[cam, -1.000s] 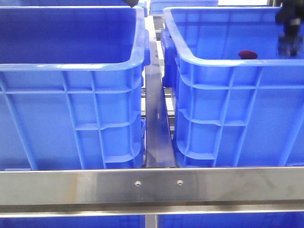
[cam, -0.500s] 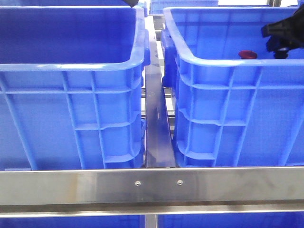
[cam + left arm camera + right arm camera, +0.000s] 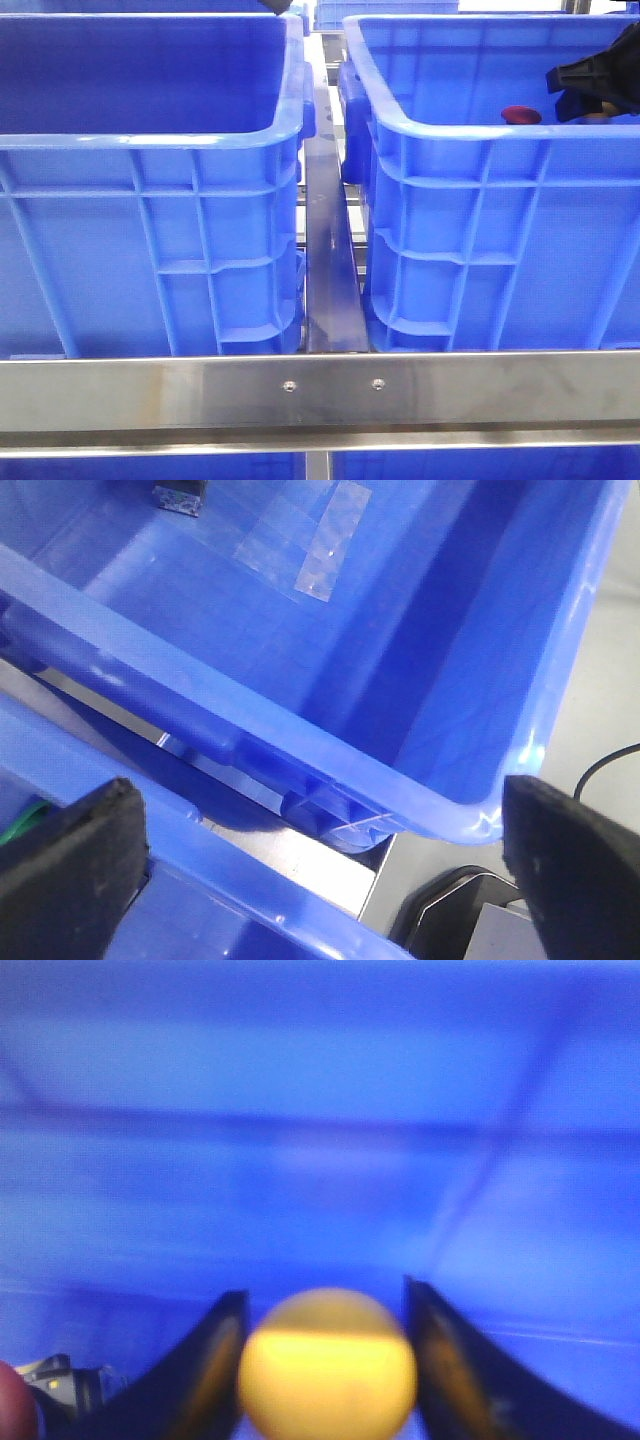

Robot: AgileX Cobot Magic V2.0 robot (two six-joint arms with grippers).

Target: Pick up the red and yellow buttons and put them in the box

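A blurred round yellow object [image 3: 328,1375] fills the gap between my right gripper's [image 3: 322,1300] dark fingers, which touch it on both sides. In the front view the right gripper [image 3: 592,85] hangs inside the right blue crate [image 3: 480,135], near its right side. A glossy red button [image 3: 521,114] shows just over that crate's near rim, left of the gripper; its edge also shows in the right wrist view [image 3: 10,1400]. My left gripper [image 3: 325,880] is wide open and empty, above the gap between two blue crate rims [image 3: 300,735].
The left blue crate [image 3: 150,135] stands beside the right one, with a steel rail [image 3: 330,290] between them and a steel bar [image 3: 320,390] across the front. Clear tape [image 3: 320,540] lies on a crate floor. A small grey part [image 3: 65,1382] lies near the right gripper.
My right gripper has moved down and left into the right crate and tilted from upright to slanted. The red button and the crates have not moved.
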